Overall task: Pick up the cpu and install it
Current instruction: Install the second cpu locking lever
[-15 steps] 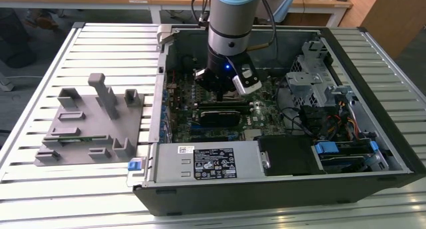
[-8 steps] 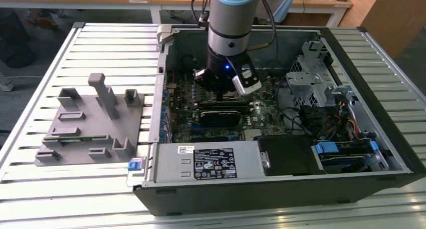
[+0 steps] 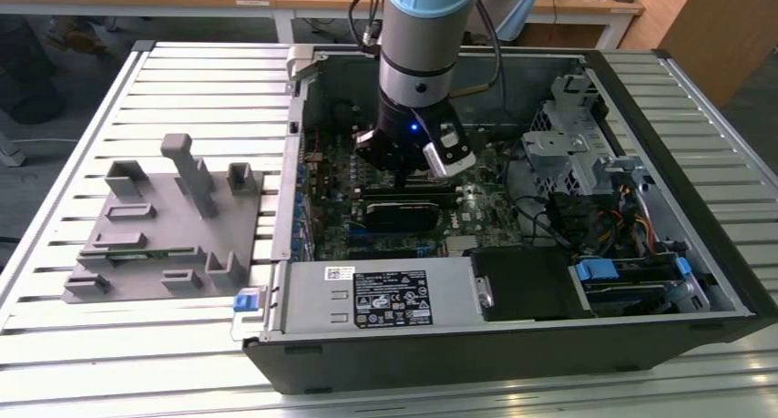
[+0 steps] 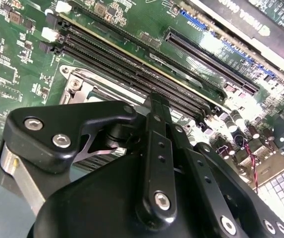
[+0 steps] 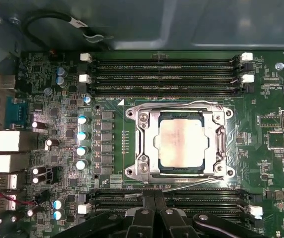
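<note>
The chip (image 5: 180, 144) sits flat in its socket (image 5: 144, 144) on the green board (image 5: 107, 148), framed by the metal bracket — seemingly already installed. The gripper (image 5: 154, 210) hangs just beside the socket, over the memory slots (image 5: 166, 74), fingers pressed together and holding nothing. All this lies inside the open computer case (image 3: 680, 281); the grey holder (image 3: 170, 227) stands outside it.

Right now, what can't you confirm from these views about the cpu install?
- Gripper fingertips: cut off at the edge of the first wrist view, hidden behind its own body in the second wrist view.
- cpu seating: it lies inside the socket frame, but contact underneath is hidden.
- Socket in the exterior view: blocked by the arm.
</note>
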Available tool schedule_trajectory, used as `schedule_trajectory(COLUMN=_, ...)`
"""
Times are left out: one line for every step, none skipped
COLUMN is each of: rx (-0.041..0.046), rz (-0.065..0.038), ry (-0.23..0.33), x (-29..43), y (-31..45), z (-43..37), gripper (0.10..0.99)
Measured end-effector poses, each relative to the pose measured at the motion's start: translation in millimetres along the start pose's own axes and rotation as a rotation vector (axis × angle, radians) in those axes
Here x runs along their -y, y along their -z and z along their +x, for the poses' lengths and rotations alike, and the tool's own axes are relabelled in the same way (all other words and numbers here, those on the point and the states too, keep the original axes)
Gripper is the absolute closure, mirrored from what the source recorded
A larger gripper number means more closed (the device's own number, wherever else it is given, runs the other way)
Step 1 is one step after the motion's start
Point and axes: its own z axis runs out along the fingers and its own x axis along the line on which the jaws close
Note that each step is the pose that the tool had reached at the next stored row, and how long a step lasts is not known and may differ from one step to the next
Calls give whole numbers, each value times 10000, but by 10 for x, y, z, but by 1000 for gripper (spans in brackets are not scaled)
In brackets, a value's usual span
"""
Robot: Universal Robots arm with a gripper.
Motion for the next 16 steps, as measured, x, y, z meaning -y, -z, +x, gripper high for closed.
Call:
schedule_trajectory(rx=0, rz=-2, ry=1, x=1, y=-5, z=1, gripper=980)
schedule_trajectory(rx=-2, rz=-9, ry=2, x=1, y=-7, z=2, gripper=980)
schedule_trajectory(rx=-3, rz=-32, ry=4, x=2, y=-9, z=3, gripper=980)
schedule_trajectory(rx=-4, rz=-77, ry=5, x=2, y=-12, z=3, gripper=980)
schedule_trajectory(rx=-6, rz=-136, ry=5, x=2, y=-14, z=3, gripper=980)
schedule_trajectory(rx=-9, rz=-188, ry=6, x=3, y=-16, z=3, gripper=980)
schedule_trajectory(rx=-11, rz=-228, ry=5, x=4, y=-18, z=3, gripper=980)
schedule_trajectory(rx=-12, rz=-257, ry=6, x=8, y=-20, z=3, gripper=980)
schedule_trajectory(rx=-12, rz=-280, ry=6, x=15, y=-22, z=5, gripper=980)
schedule_trajectory(rx=-12, rz=-300, ry=7, x=25, y=-24, z=6, gripper=980)
schedule_trajectory(rx=-13, rz=-321, ry=7, x=39, y=-24, z=8, gripper=980)
schedule_trajectory(rx=-14, rz=-355, ry=9, x=57, y=-25, z=12, gripper=980)
schedule_trajectory(rx=-14, rz=-397, ry=10, x=72, y=-25, z=18, gripper=980)
schedule_trajectory(rx=-16, rz=-456, ry=11, x=86, y=-24, z=27, gripper=980)
schedule_trajectory(rx=-17, rz=-529, ry=13, x=98, y=-25, z=35, gripper=980)
schedule_trajectory(rx=-19, rz=-598, ry=16, x=110, y=-25, z=44, gripper=980)
